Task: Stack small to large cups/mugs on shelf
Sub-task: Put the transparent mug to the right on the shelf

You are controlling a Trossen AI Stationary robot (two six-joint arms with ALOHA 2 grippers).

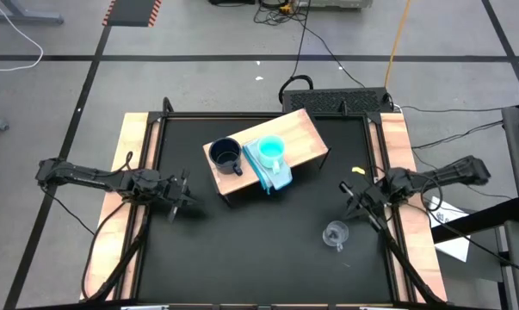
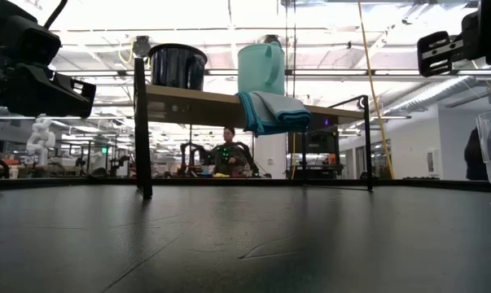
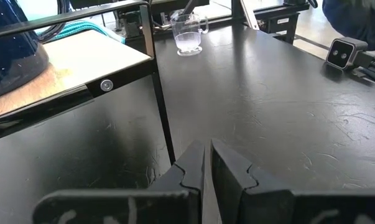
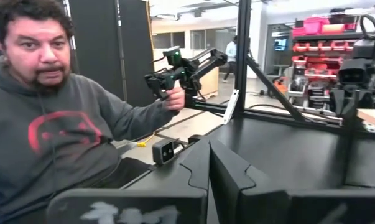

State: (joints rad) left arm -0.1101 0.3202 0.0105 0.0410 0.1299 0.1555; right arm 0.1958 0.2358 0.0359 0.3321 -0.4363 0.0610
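— While both arms sit idle at the sides of the table, where do you see the clear see-through glass mug (image 1: 334,233)?

— Lower right of the high view, standing upright on the black table top (image 1: 268,250), well apart from the light tan wooden shelf (image 1: 306,129) at upper centre. You already have the dark navy mug (image 1: 225,155) and the turquoise cup (image 1: 270,148) on that shelf, the turquoise one resting on a pale blue folded cloth (image 1: 274,175).

— Which arm would you send for it?

— Your right gripper (image 1: 349,189), I judge. It hangs just above and slightly right of the glass mug in the high view, near it, while your left gripper (image 1: 193,201) sits at the left side, with the shelf's corner post between it and the mug in the left wrist view.

— And the fingers?

— Both pairs are pressed together and hold nothing; you see the left fingers (image 3: 193,163) nearly meeting, the right ones (image 4: 196,162) fully closed.

— Which way does the mug lie from the right gripper?

— Toward the lower edge of the high view and a touch left. Its handle appears to point downward there, though that is hard to make out. You would need to spread the fingers before coming down on it.
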